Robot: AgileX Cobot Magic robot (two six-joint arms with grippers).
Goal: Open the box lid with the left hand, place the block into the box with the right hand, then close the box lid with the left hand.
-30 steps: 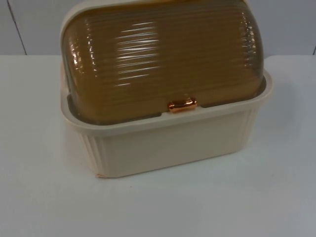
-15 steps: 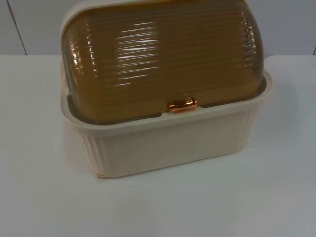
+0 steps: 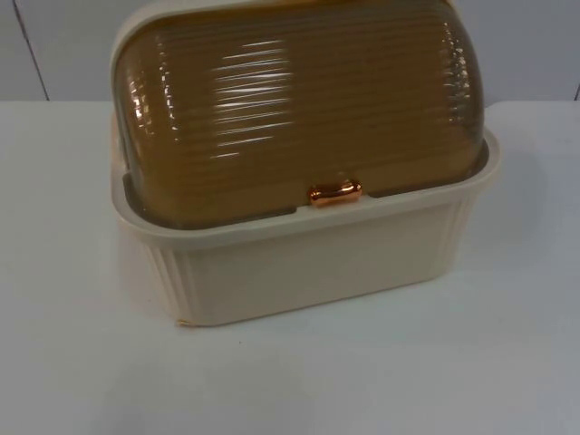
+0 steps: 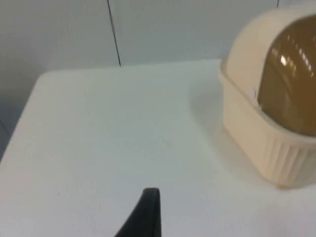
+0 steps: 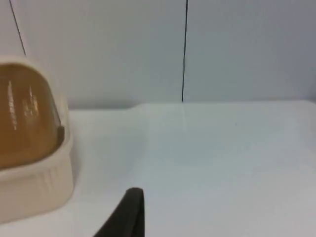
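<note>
Right, scene as it stands:
Box (image 3: 308, 263): cream plastic w/ ribbed walls, sits on the white table (image 3: 82, 362), close to the top cam, back toward the grey partition wall (image 3: 63, 45).
Lid (image 3: 290, 109): amber see-through dome, ribbed, rolled down shut; lower edge meets the box's front rim.
Handle (image 3: 333, 192): small copper-coloured tab at mid front edge of lid, resting on the rim.
Block: can't see one on the table; inside of box can't be made out thru the lid.
Left gripper (image 4: 148, 215): waits over bare table, well apart from the box, which stands off to its side; one black fingertip seen, so can't tell how far fingers are spread; nothing seen held.
Right gripper (image 5: 129, 215): also over bare table, box off to its other side, apart; one fingertip seen, spread can't be told, nothing seen held.
</note>
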